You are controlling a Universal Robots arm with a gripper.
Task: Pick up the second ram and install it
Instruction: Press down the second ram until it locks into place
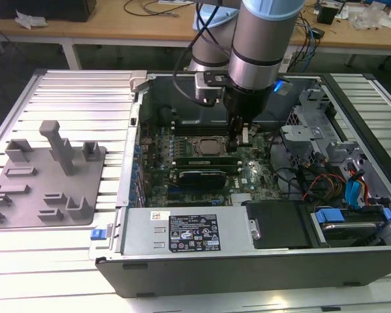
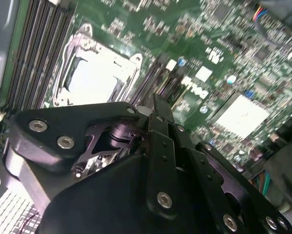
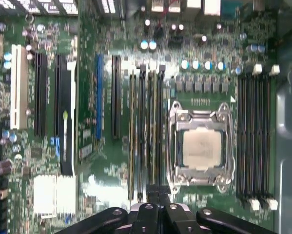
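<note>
We see the gripper (image 1: pixel 237 145) lowered inside the open computer case (image 1: pixel 182 242), right over the green motherboard (image 1: pixel 254 176), just beside the processor socket (image 1: pixel 207 146). In the second wrist view its black fingers (image 2: pixel 160 127) are drawn close together above the memory slots (image 2: pixel 155 78) next to the socket, but we cannot tell whether they are pinching anything, since the tips are hidden behind the gripper's own body. In the first wrist view, the fingers (image 3: pixel 158 195) sit at the end of the bank of slots (image 3: pixel 146 131) beside the socket (image 3: pixel 200 148); long narrow sticks appear to stand in those slots, yet we cannot pick out the second ram with certainty. The grey plastic tray (image 1: pixel 45 179) lies well away from the gripper, outside the case.
</note>
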